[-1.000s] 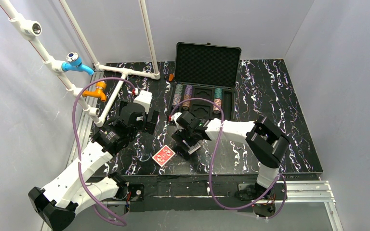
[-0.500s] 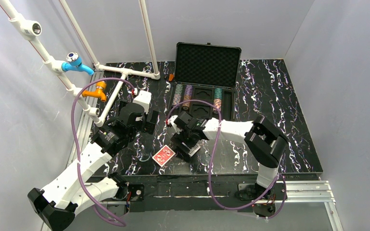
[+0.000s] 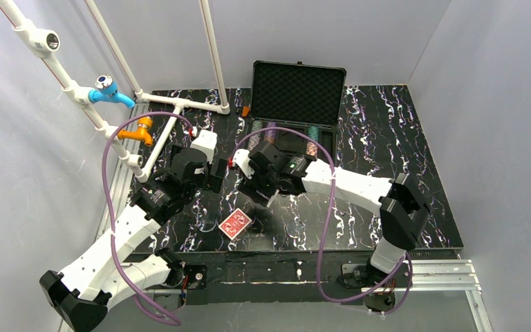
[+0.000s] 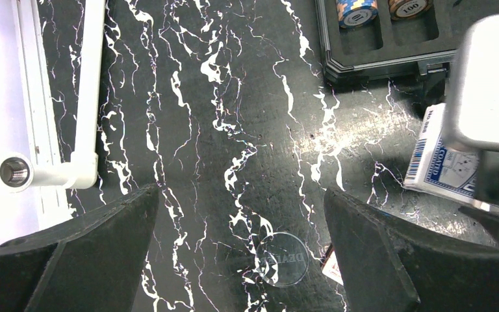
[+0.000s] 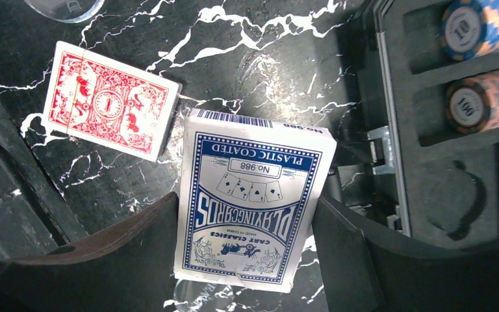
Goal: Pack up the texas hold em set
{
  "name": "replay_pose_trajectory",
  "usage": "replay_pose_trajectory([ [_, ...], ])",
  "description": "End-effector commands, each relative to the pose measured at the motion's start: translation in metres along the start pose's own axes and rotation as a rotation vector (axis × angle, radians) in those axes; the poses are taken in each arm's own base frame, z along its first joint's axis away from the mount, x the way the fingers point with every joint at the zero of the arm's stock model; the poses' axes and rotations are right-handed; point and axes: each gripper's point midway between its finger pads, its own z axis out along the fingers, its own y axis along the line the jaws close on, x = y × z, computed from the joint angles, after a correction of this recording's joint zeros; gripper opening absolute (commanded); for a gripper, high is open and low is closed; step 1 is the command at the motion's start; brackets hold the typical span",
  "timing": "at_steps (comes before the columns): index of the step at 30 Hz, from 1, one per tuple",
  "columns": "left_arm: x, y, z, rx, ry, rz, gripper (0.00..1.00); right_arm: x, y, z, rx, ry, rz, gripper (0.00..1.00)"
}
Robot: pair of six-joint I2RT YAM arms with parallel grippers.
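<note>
- Right gripper: fingers are closing on the two long sides of the blue card deck and holding it with its printed face to the wrist camera.
- Blue card deck: is hanging just beside the near left corner of the black briefcase, outside the tray; whether it is touching the marbled table cannot be told.
- Left gripper: fingers are standing wide apart, holding nothing, and hovering over bare table.
- Red-backed card deck: is lying flat, back up, near the table's front edge, well apart from the briefcase.
- Black briefcase: is standing open at the far side, with its foam-lined lid upright.
- Striped poker chips: are sitting in rows in the tray slots.
- Clear dealer button: is lying on the table between the left fingers.
- White pipe frame: is standing at the far left.
</note>
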Motion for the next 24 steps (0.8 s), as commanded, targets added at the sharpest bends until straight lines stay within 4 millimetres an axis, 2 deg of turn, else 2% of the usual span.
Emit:
replay_pose_trajectory([
  [1, 0.0, 0.007, -0.004, -0.031, -0.016, -0.001, 0.98, -0.028, -0.007, -0.034, 0.013, -0.08, -0.112, 0.66],
  [5, 0.0, 0.008, -0.004, -0.034, -0.019, -0.002, 0.98, -0.034, -0.011, -0.046, 0.028, -0.117, -0.162, 0.67],
  [15, 0.0, 0.008, -0.005, -0.034, -0.022, -0.003, 0.98, -0.036, -0.053, -0.072, 0.138, -0.189, -0.298, 0.69],
  [18, 0.0, 0.007, -0.004, -0.034, -0.021, 0.0, 0.98, -0.038, -0.059, -0.079, 0.126, -0.207, -0.35, 0.67],
  [24, 0.001, 0.007, -0.003, -0.036, -0.02, 0.0, 0.98, -0.038, -0.078, -0.084, 0.106, -0.207, -0.404, 0.67],
])
